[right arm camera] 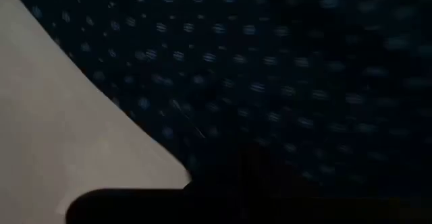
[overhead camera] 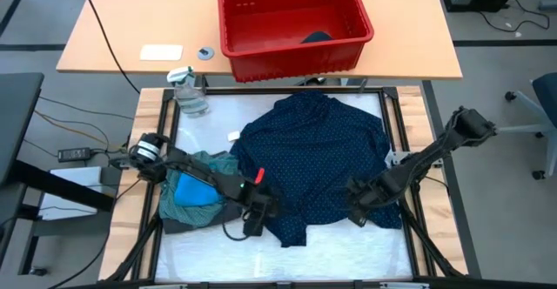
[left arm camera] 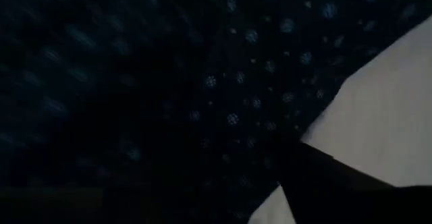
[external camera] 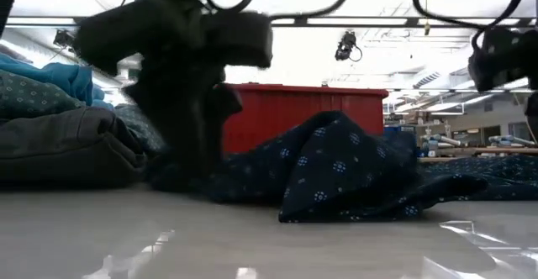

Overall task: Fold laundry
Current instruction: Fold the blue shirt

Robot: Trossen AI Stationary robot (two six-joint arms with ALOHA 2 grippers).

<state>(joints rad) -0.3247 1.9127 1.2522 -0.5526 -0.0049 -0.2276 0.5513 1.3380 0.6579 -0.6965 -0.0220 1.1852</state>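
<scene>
Clearly the navy dotted shirt [overhead camera: 315, 163] was the piece in hand: it lay spread but rumpled over the middle of the white table [overhead camera: 339, 250], its near hem bunched into a ridge that showed as a hump in the low view. It looked light and limp, a thin cloth that would sag, slide on the smooth surface and hold no shape of its own, so a pinch at an edge or corner would probably serve better than a grab at the middle. The near corners, one by each gripper, seemed the natural places to take hold.

The left gripper [overhead camera: 255, 222] was down at the shirt's near left edge, its arm reaching in low across the pile of other laundry. Whether its fingers were spread or closing on cloth I could not tell; its wrist camera showed only dotted fabric close up and one dark finger [left arm camera: 337, 183] over the table.

The right gripper [overhead camera: 356, 212] sat low at the near right hem, arm stretched in from the table's right side, fingers pressed together; whether any cloth was caught between them could not be made out.

A teal-green shirt [overhead camera: 209, 163], a bright blue piece [overhead camera: 193, 191] and a dark grey piece [overhead camera: 187, 222] were heaped at the left, touching the navy shirt's edge. A red plastic bin [overhead camera: 291, 19] stood on the far table, well apart.
</scene>
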